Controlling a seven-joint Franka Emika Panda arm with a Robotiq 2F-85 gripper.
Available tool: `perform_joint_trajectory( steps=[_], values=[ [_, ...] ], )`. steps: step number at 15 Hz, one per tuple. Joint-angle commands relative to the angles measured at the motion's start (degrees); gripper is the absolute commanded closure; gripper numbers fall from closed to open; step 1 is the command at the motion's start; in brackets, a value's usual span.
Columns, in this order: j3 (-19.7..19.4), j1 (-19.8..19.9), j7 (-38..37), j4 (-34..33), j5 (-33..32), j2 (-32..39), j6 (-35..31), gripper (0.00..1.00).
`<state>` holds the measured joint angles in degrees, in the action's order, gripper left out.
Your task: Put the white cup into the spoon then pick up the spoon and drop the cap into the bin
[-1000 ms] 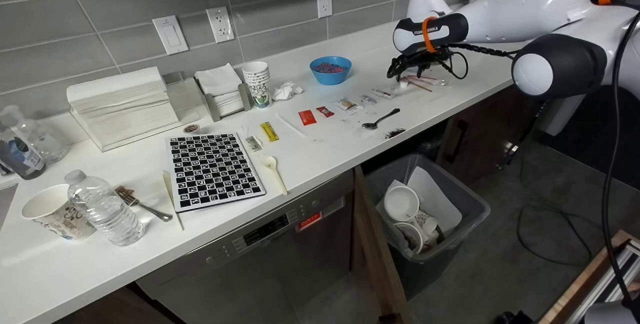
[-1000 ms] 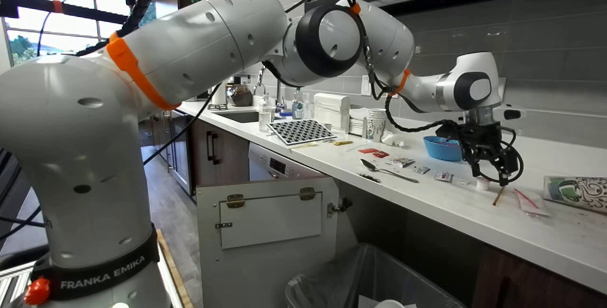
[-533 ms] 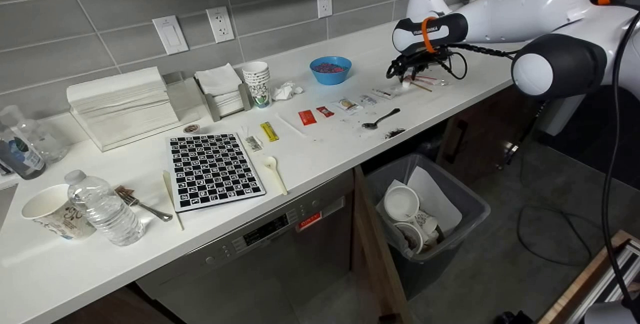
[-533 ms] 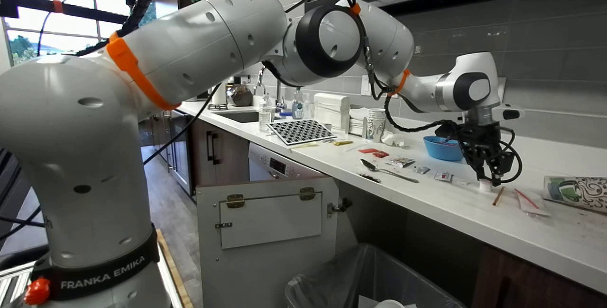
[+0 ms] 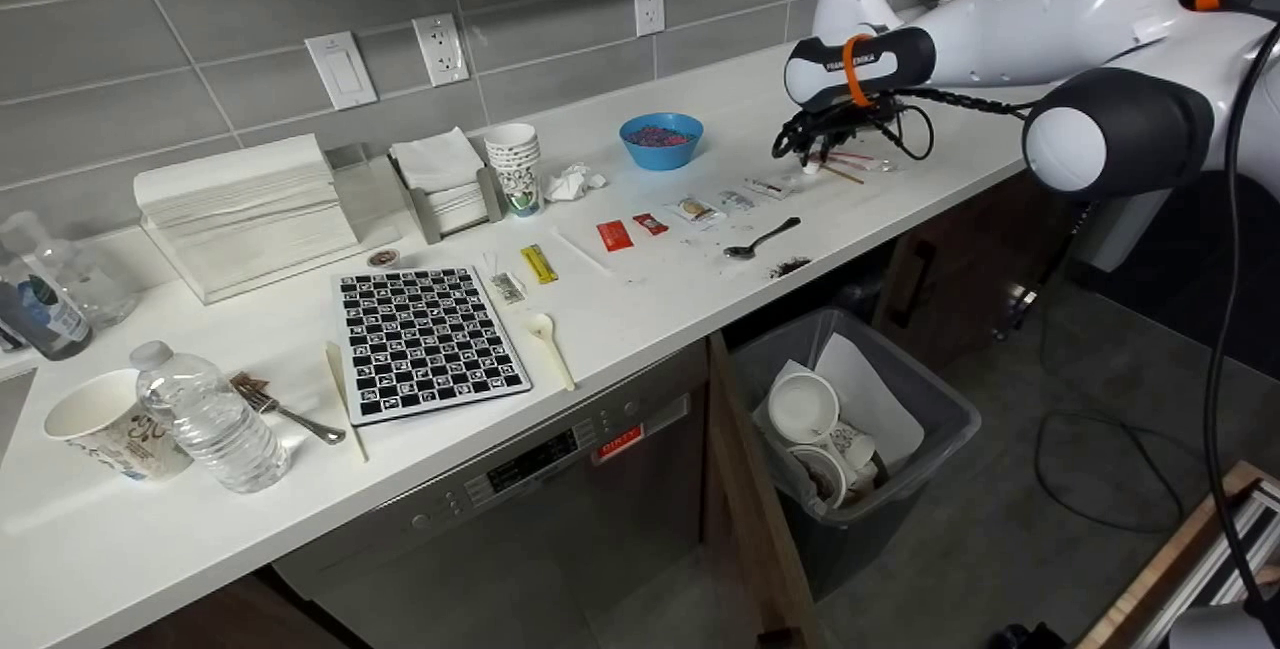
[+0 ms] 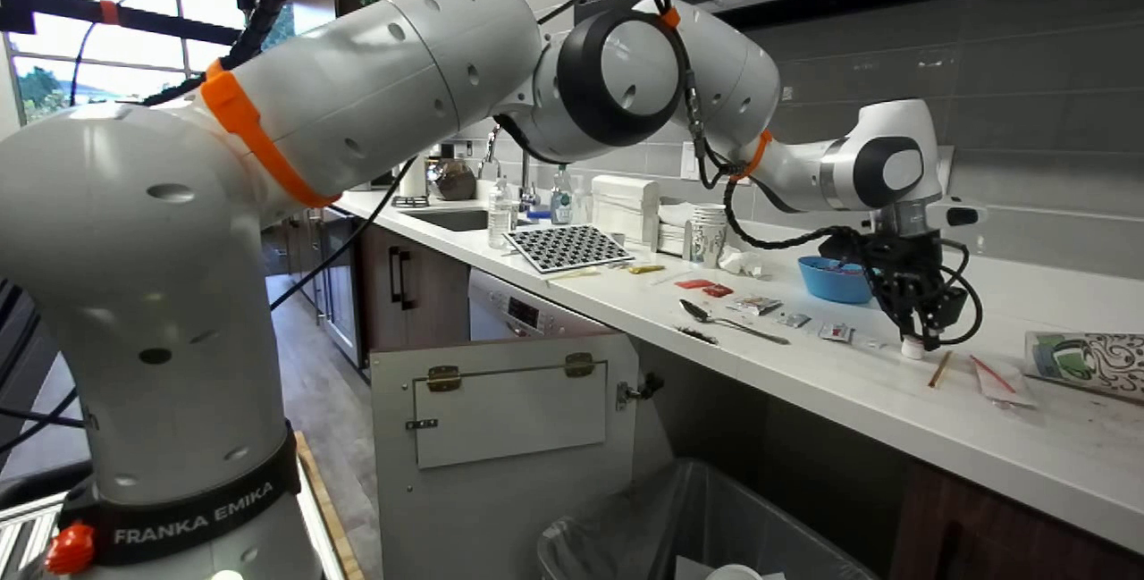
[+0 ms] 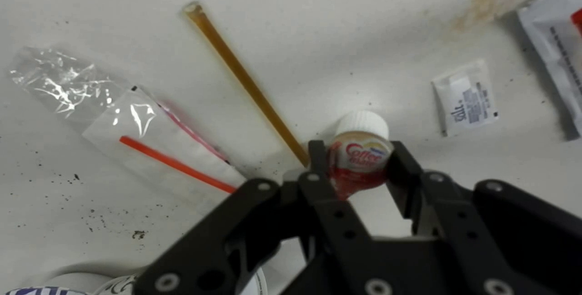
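Because the white cup (image 7: 363, 156) beside the brown stick (image 7: 248, 81) seems light and crushable, my pincer (image 7: 358, 150), closed on its sides, should squeeze gently.

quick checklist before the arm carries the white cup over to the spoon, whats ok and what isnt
1. White cup held by the gripper: ok, jaws against both sides in the wrist view.
2. White cup lifted off the counter: cannot tell, no clear gap shows.
3. Brown stick clear of the gripper: cannot tell, its end lies right by the jaws.
4. Spoon uncovered: ok, lying with nothing on it in both exterior views.
5. Bin open for later: ok, no lid, partly filled.
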<state>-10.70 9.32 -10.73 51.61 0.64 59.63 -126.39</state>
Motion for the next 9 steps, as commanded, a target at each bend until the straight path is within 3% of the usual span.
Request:
perform_joint_trajectory(
  steps=[1, 3, 9],
  values=[
    [0.32, 0.06, -0.22, 1.40, 0.45, -0.29, -1.35, 0.87],
    [0.25, -0.01, -0.20, 1.59, 0.35, -0.45, -1.38, 0.94],
    [0.38, -1.32, 3.85, 4.42, -0.95, -4.55, -0.21, 0.92]
  ],
)
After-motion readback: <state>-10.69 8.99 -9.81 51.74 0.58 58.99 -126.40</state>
